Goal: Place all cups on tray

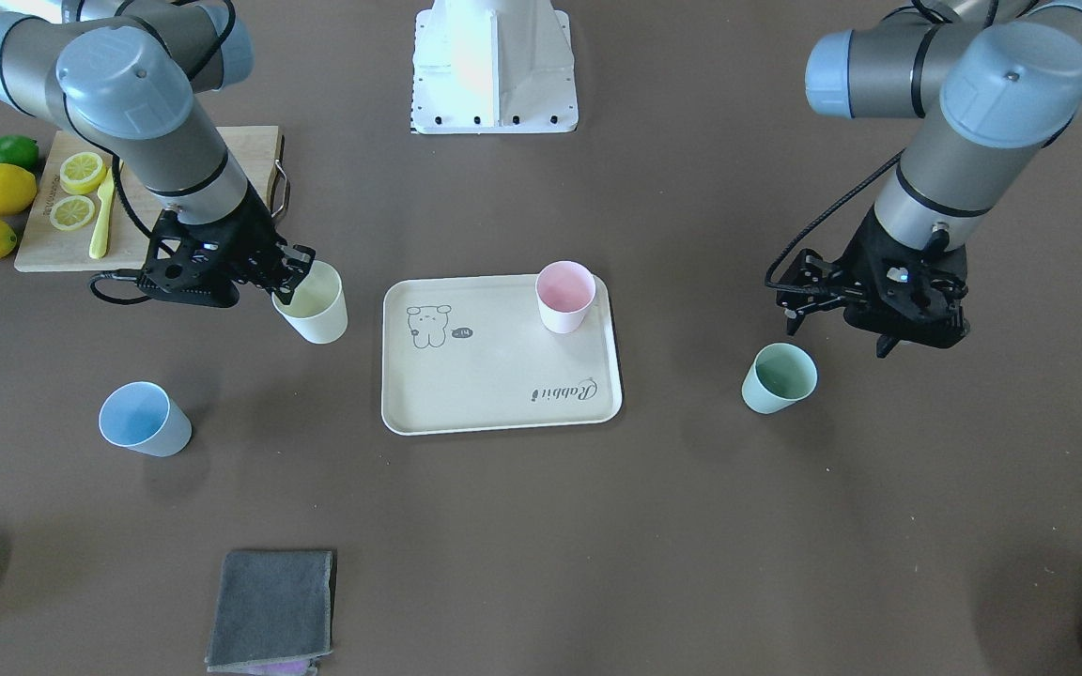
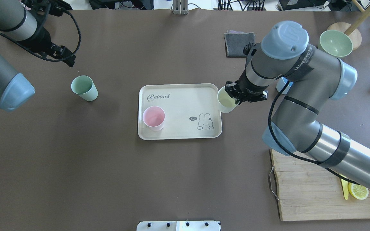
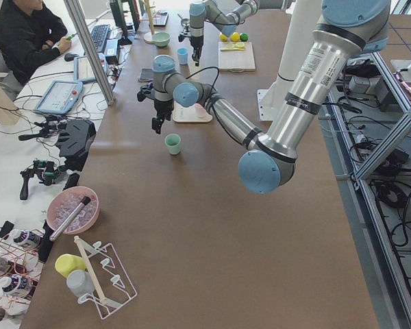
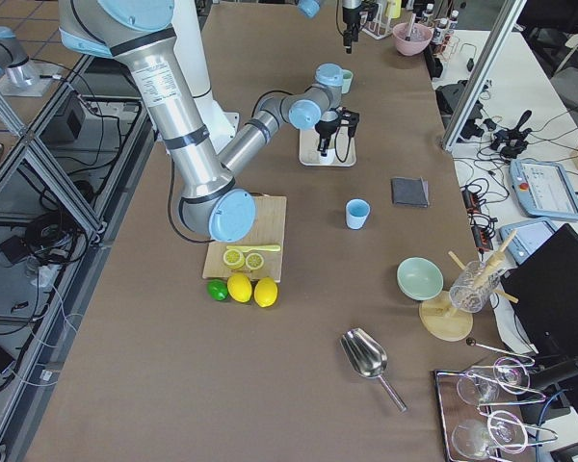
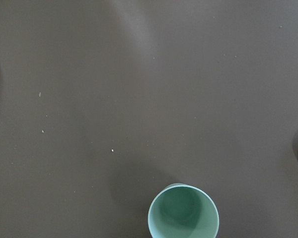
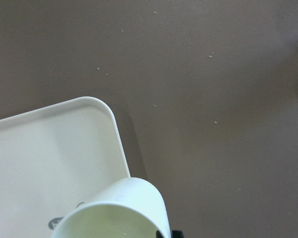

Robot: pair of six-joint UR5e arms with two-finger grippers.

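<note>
Right gripper: closed on the rim of the yellow cup, apparently pinching the wall. The cup hangs mouth up. A rim grip leaves the base free, presumably so the cup can be set down flat.

Position: in the front-facing view the yellow cup is just left of the tray, level with its upper left corner. Overhead, the cup's rim overlaps the tray's right edge. The right wrist view shows the tray's rounded corner close beside the cup. The cup looks lifted off the table, though I cannot confirm this.

Count: the pink cup stands on the tray at its upper right corner, near the rim. The green cup is on the table, well to the right of the tray. The blue cup is on the table at lower left. One of four is placed.

Left gripper: jaws apart and empty, hovering just up and right of the green cup. I judge it is staged for that pick.

Room: most of the tray floor is bare, so there is ample landing space. The raised rim must be cleared first. The cutting board lies behind the right arm, off the path.
</note>
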